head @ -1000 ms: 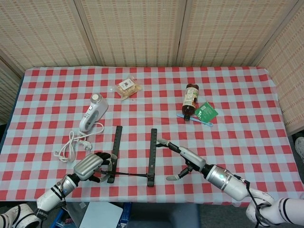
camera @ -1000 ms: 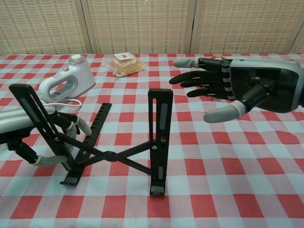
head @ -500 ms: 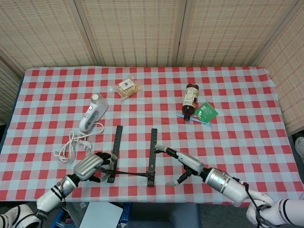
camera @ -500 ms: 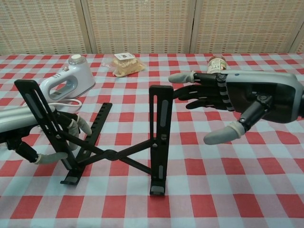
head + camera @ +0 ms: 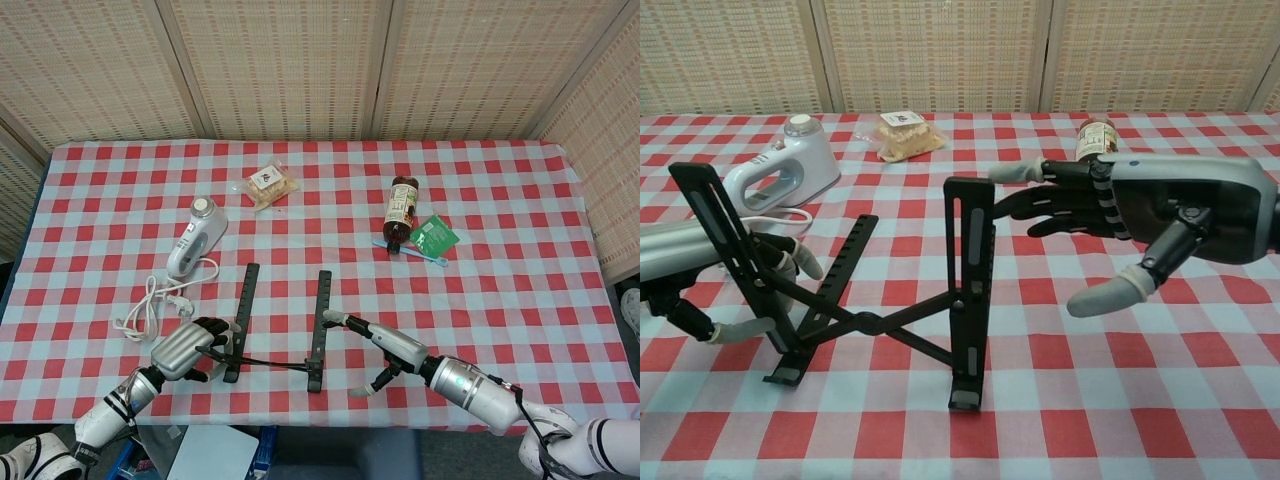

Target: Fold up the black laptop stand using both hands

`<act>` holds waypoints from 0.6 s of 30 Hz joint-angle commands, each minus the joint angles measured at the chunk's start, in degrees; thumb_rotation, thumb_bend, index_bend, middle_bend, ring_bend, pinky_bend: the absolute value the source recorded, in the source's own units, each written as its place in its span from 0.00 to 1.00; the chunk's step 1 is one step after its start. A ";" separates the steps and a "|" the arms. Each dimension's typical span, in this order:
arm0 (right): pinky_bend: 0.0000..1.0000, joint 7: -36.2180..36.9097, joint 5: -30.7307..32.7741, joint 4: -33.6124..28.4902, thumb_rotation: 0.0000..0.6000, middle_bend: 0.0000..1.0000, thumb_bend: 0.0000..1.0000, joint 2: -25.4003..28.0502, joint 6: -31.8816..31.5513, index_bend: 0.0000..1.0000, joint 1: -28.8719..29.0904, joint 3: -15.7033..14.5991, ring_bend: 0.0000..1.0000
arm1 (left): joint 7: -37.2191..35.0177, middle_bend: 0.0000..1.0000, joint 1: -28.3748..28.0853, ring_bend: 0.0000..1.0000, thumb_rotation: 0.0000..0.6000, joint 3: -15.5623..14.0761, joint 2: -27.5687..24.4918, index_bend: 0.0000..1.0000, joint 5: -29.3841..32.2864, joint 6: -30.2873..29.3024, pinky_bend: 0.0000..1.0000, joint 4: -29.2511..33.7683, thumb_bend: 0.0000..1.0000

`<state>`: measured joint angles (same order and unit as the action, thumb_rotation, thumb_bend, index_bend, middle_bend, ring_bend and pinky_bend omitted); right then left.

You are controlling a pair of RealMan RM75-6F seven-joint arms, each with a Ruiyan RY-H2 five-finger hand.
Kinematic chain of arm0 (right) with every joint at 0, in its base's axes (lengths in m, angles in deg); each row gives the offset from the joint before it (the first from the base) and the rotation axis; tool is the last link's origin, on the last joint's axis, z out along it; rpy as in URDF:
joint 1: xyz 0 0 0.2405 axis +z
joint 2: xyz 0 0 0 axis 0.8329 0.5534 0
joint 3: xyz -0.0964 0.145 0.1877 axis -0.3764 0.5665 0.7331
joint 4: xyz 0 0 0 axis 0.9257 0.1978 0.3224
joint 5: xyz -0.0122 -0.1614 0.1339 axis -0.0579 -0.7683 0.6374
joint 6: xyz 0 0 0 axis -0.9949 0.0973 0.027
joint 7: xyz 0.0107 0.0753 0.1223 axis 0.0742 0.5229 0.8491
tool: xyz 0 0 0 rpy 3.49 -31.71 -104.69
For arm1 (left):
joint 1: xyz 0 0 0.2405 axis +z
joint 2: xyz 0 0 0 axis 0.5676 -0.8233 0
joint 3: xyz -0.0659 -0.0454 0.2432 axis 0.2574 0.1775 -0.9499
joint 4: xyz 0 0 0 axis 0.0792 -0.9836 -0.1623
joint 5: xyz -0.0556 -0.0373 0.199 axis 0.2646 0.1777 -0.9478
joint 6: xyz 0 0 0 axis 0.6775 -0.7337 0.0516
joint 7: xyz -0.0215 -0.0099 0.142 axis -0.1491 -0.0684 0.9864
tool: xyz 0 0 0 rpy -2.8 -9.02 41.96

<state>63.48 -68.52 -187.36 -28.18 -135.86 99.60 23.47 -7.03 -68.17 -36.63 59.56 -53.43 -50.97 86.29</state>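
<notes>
The black laptop stand (image 5: 870, 290) sits at the near edge of the checked table (image 5: 520, 300), opened out, with 2 upright side rails joined by crossing struts. The left hand (image 5: 190, 347) grips the left rail, fingers wrapped around it, which I judge serves to anchor that side so the frame cannot slide when the other side is pushed. The right hand (image 5: 1160, 215) is spread, holding nothing, its fingertips (image 5: 1012, 174) touching or just beside the top of the right rail (contact is too close to call). Its flat, extended pose suggests it is set to press that rail leftward and close the scissor struts.

Further back lie a white hand mixer (image 5: 197, 235) with its cord, a snack packet (image 5: 269, 183), a brown bottle (image 5: 401, 209), a green packet (image 5: 434, 236) and a toothbrush (image 5: 412, 251), all well apart from the stand and unlikely to interfere.
</notes>
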 commanded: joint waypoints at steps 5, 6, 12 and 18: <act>0.03 0.25 -0.35 0.23 1.00 0.11 0.06 -0.14 -0.18 0.00 -0.09 -0.35 0.00 | 0.89 0.25 0.11 0.25 1.00 0.30 0.16 0.54 0.41 0.18 0.28 0.46 0.39; 0.03 0.12 -0.38 0.24 1.00 0.11 0.06 -0.17 -0.11 0.00 -0.09 -0.45 0.00 | 0.92 0.25 0.14 0.25 1.00 0.34 0.20 0.55 0.48 0.19 0.28 0.51 0.39; 0.03 -2.28 0.49 -0.06 1.00 0.11 0.09 -0.43 1.19 0.00 0.11 -0.57 0.00 | 1.40 0.29 0.15 0.27 1.00 0.42 0.17 0.56 1.05 0.81 0.28 1.03 0.39; 0.03 -10.33 5.55 -2.12 1.00 0.14 0.10 -0.62 5.08 0.03 0.77 0.74 0.00 | 1.76 0.29 -0.19 0.26 1.00 0.40 -1.08 0.44 1.80 2.13 0.28 3.45 0.39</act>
<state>56.31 -65.36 -188.41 -28.69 -132.64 100.01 23.51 -5.35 -68.26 -36.24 58.75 -51.81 -49.10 89.35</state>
